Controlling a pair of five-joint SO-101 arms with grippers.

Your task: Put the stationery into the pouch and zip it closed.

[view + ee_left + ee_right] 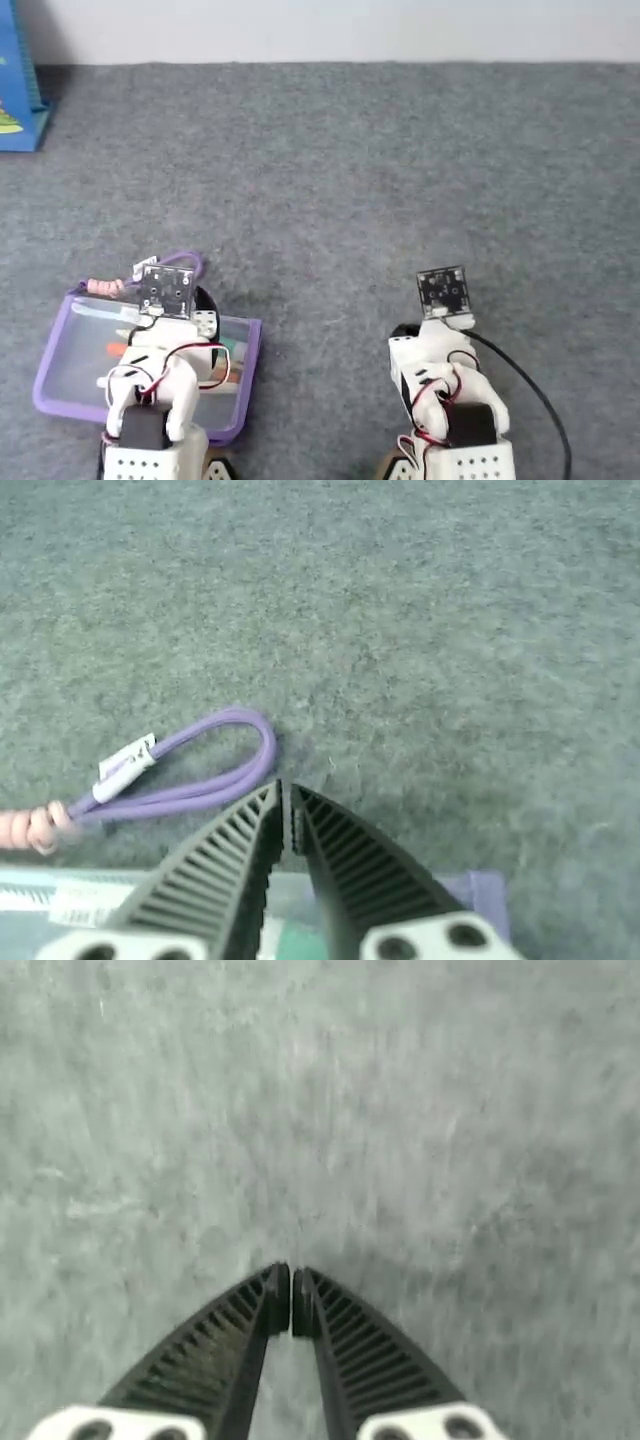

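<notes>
Pouch (48, 365) clear plastic, purple edging and loop (268, 752), left pincer (286, 810) and right pincer (291, 1300) both closed, empty

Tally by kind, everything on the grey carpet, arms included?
White robot arms: 2 (left gripper, right gripper)
Clear plastic pouch with purple edging: 1
Blue box: 1
Total: 4

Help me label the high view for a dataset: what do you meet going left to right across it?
Blue box at the left edge → purple-edged pouch → right arm. The left arm sits over the pouch, so it is left out.
</notes>
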